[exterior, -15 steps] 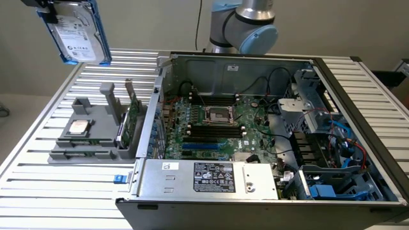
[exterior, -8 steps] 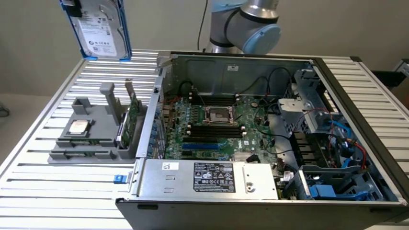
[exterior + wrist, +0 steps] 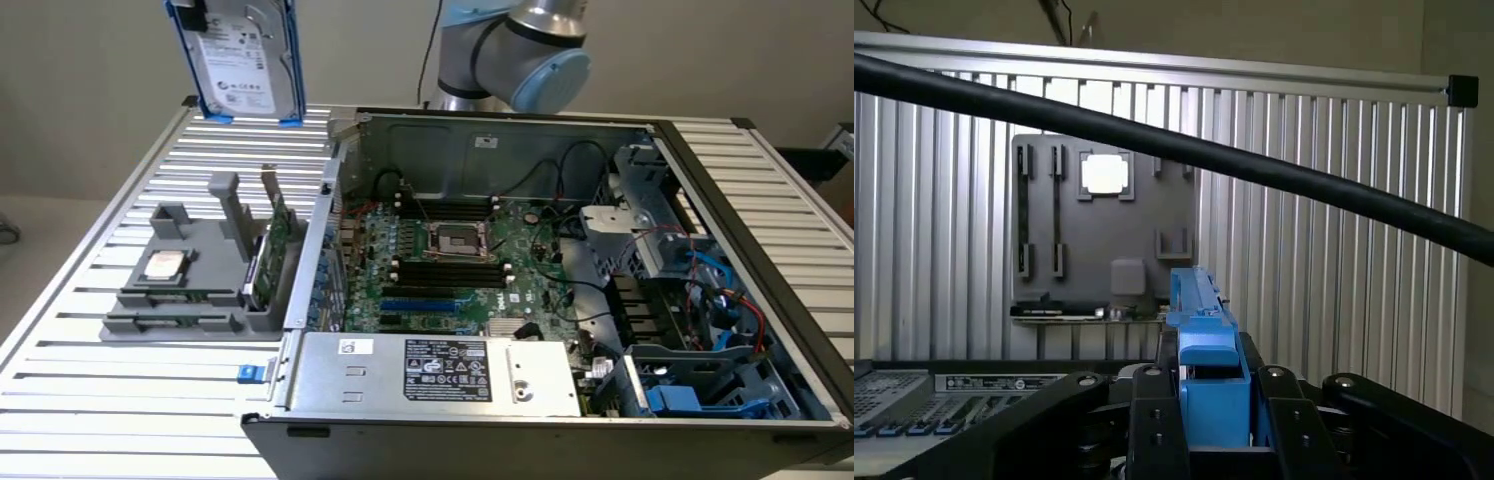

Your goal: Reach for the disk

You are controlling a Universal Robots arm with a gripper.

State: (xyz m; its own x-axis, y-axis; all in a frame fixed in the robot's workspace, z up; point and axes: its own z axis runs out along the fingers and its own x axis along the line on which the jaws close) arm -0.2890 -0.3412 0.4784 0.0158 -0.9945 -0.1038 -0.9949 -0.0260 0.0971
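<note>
The disk (image 3: 240, 60), a silver-grey drive with a white label and blue rails, hangs upright above the slatted table's far corner on the exterior view's left. In the wrist view its blue rail (image 3: 1206, 350) stands edge-on between my black fingers (image 3: 1154, 430). My gripper (image 3: 1214, 425) is shut on the disk. The disk is off the table and touches nothing else. Part of the arm (image 3: 521, 50) shows behind the computer case.
An open computer case (image 3: 747, 250) fills the middle of the slatted table (image 3: 107, 390), with a silver labelled box (image 3: 441, 372) at its front. A grey fixture (image 3: 187, 290) holding a small square chip (image 3: 163, 265) lies left of the case. A black cable (image 3: 1254, 170) crosses the wrist view.
</note>
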